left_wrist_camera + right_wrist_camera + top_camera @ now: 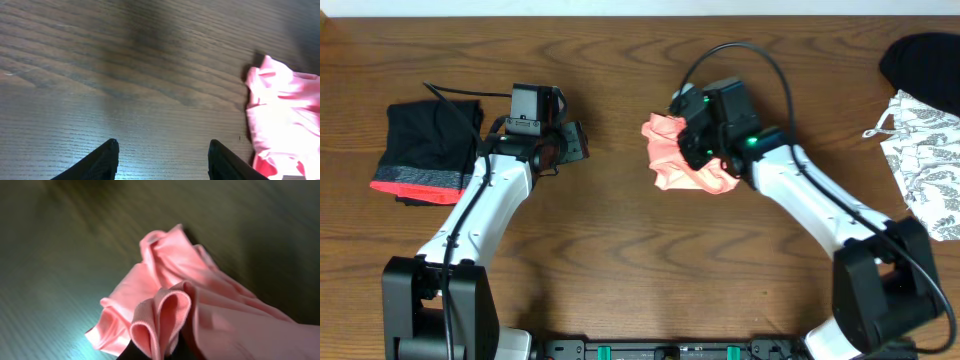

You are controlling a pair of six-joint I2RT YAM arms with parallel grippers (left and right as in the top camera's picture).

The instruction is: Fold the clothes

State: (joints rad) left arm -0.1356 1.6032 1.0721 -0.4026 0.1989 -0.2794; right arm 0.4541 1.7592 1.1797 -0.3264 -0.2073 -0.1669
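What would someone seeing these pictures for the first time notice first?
The crumpled pink garment near the middle of the table, a fold of it pinched in the right gripper, jaws shut. Just left of it the left gripper hangs over bare wood, jaws open and empty. A folded black garment with a red band lies at the far left.

Three views: one fixed above, two riding the wrists.

The overhead camera looks straight down on the wooden table (620,60) from well off and takes in the whole work area, with the robot's side at the bottom edge. The left wrist camera sits low and looks forward over bare wood, past the left gripper (162,162), with the salmon-pink garment (285,115) at its right edge. The right wrist camera is very close to that same garment, which fills its lower right. All three views share the garment and the wood around it.
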